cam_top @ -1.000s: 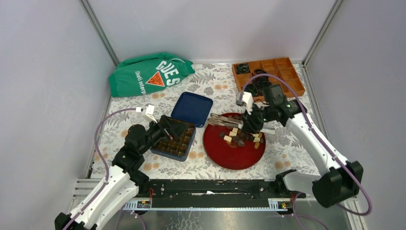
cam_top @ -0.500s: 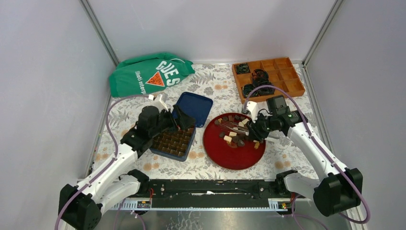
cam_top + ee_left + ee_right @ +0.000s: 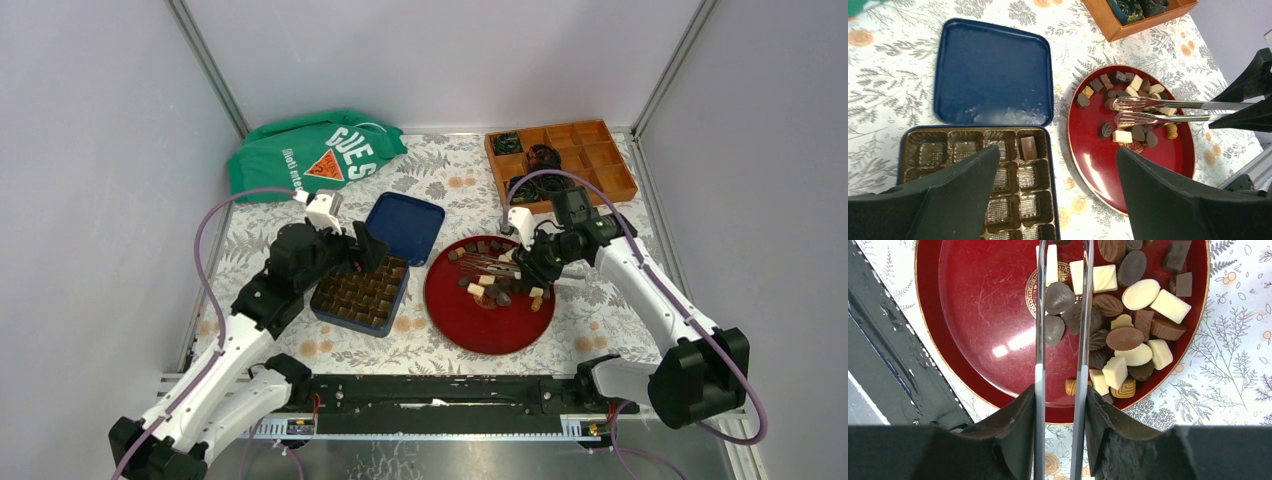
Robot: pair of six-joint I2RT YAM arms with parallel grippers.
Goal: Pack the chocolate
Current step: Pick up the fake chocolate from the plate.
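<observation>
The chocolate (image 3: 497, 278) lies heaped as several brown, dark and cream pieces on the red plate (image 3: 490, 328). My right gripper (image 3: 537, 262) is shut on metal tongs (image 3: 488, 263), which reach left over the pile. In the right wrist view the gripper (image 3: 1060, 390) holds the tongs (image 3: 1040, 340) with their arms apart, dark chocolate (image 3: 1058, 297) between them on the plate (image 3: 983, 315). My left gripper (image 3: 362, 250) hangs open and empty above the blue box tray (image 3: 360, 297). One brown piece (image 3: 1028, 147) sits in the tray (image 3: 963, 129), seen past the gripper (image 3: 1057, 152).
The blue lid (image 3: 402, 227) lies just behind the tray. A green bag (image 3: 310, 155) is at the back left. An orange divided box (image 3: 562, 155) with black cables stands at the back right, behind the right arm.
The left gripper has stayed at about the same height and moved slightly toward the back. The right gripper has come down and shifted slightly, bringing the tongs onto the pile.
</observation>
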